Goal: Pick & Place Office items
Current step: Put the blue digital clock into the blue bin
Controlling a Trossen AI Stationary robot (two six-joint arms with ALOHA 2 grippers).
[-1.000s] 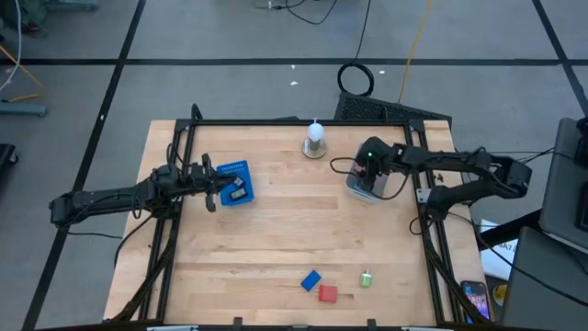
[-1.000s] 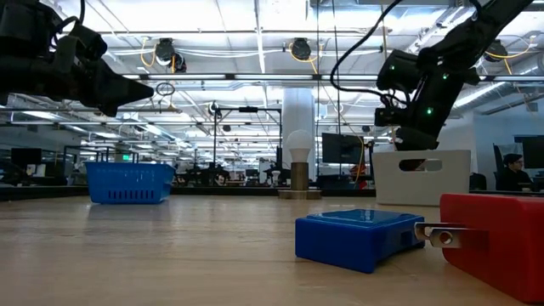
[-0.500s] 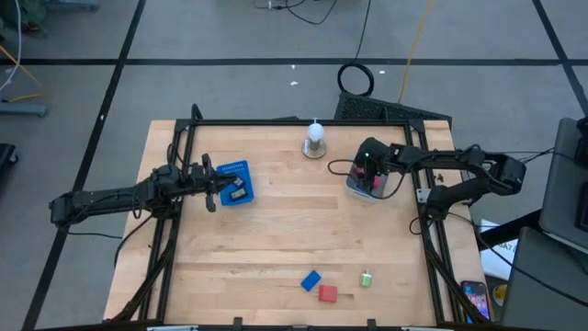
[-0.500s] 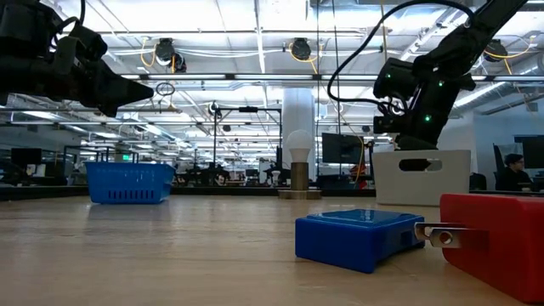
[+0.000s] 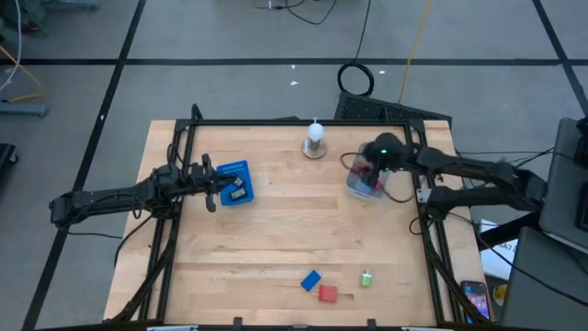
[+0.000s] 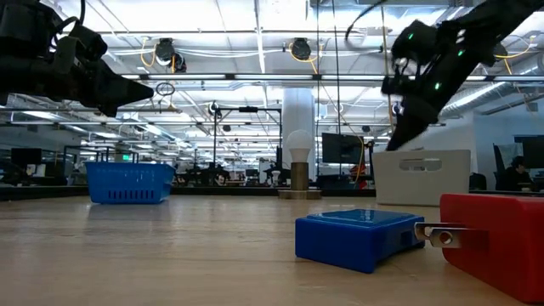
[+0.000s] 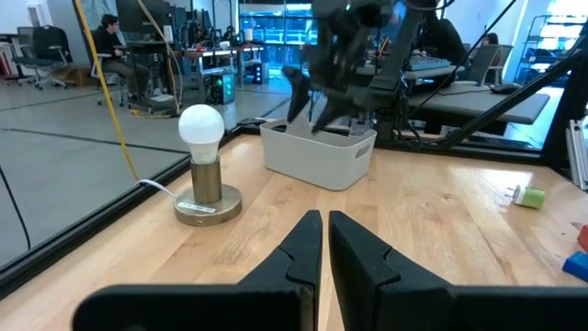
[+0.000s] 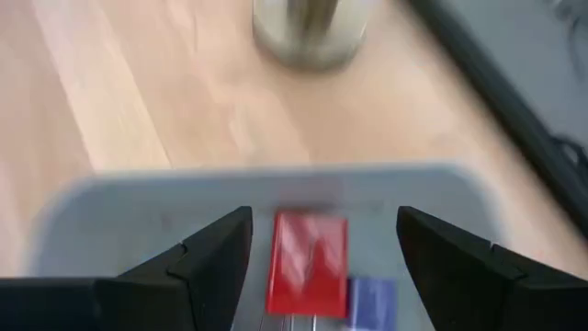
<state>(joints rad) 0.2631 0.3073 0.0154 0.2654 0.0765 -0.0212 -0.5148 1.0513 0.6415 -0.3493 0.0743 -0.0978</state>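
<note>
A red piece (image 8: 307, 260) and a pale blue piece (image 8: 371, 302) are lying side by side inside the grey tub (image 5: 366, 183), which is sitting near the table's (image 5: 276, 239) far right part. The right gripper (image 8: 323, 241) is hovering over the tub with its fingers spread wide and nothing between them; the red piece is showing in the gap below. Three more pieces are resting near the front edge of the table: a blue one (image 5: 310, 279), a red one (image 5: 328, 293) just beside it, and a small green one (image 5: 366, 278) a little to the right. In the low view the blue piece (image 6: 357, 237) and the red piece (image 6: 493, 242) are sitting close to the camera, nearly touching.

A dark piece (image 5: 235, 190) is lying in the blue basket (image 5: 233, 182) at the table's left part. The left gripper (image 7: 325, 241) is holding still well above that basket, its fingers almost together and gripping nothing. A bulb on a round base (image 5: 314, 140) is standing at the far edge, between basket and tub.
</note>
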